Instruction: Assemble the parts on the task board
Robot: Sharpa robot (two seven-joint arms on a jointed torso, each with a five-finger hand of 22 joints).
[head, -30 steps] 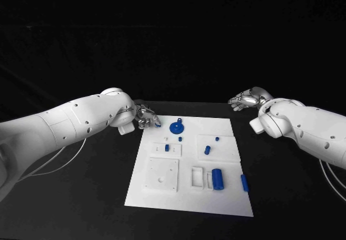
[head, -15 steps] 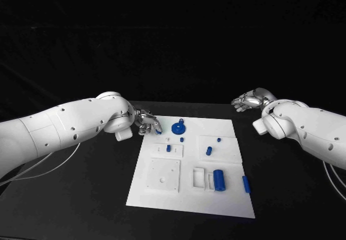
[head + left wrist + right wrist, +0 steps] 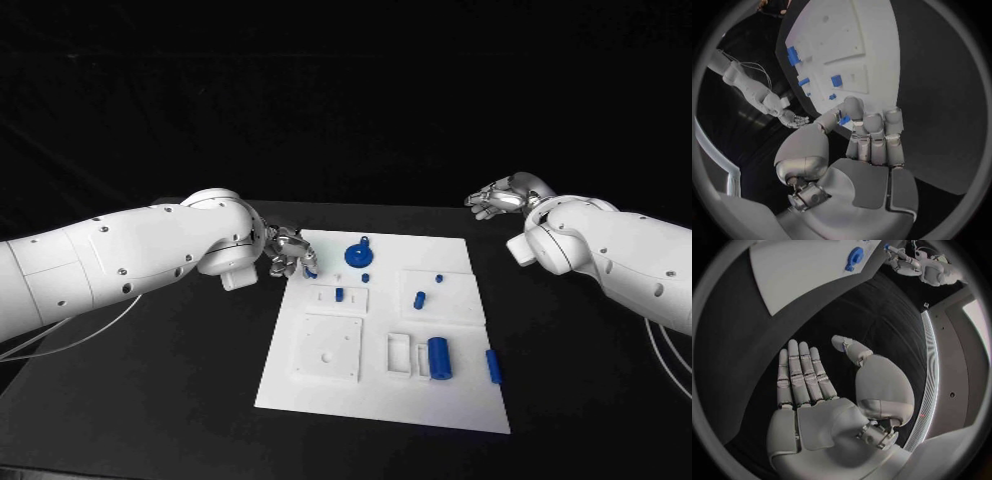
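Lying loose near the front of the task board (image 3: 325,390), the blue cylinder (image 3: 437,358) and the small blue bar (image 3: 492,366) beside it could roll off onto the surface if the board were nudged. Farther back, the left robot hand (image 3: 291,251) pinches a small blue part (image 3: 844,120) over the board's far left corner, so a weak hold might drop it short of its seat, while the right robot hand (image 3: 498,197), spread flat and holding nothing, hangs well apart beyond the far right corner
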